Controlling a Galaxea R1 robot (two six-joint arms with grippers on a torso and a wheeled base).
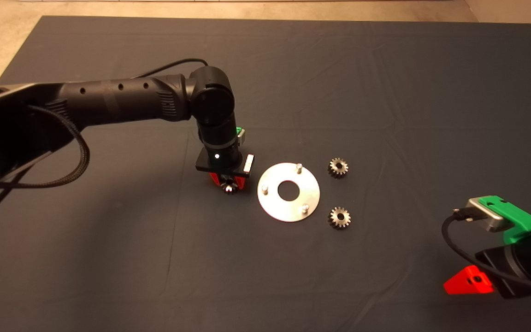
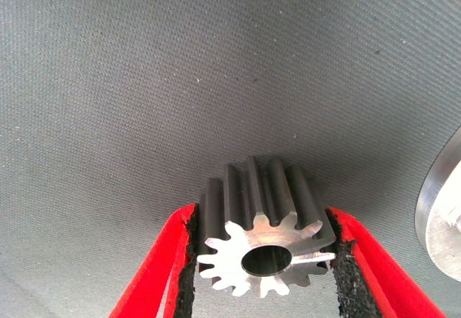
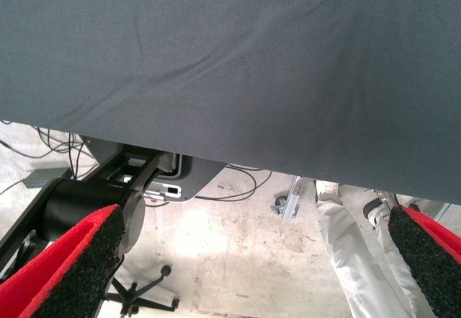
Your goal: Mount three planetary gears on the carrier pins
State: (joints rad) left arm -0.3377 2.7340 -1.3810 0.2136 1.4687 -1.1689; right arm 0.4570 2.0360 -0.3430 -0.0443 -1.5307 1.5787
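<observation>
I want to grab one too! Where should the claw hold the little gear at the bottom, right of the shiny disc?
Come from above and pinch the gear across its toothed sides: it lies flat, hole up, clear of the disc.

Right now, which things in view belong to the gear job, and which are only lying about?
Part of the job:
- gear in the left end effector
- two gears on the mat
- silver disc with three carrier pins

Lying about:
- right end effector, parked and open
- a person's leg and cables on the floor
</observation>
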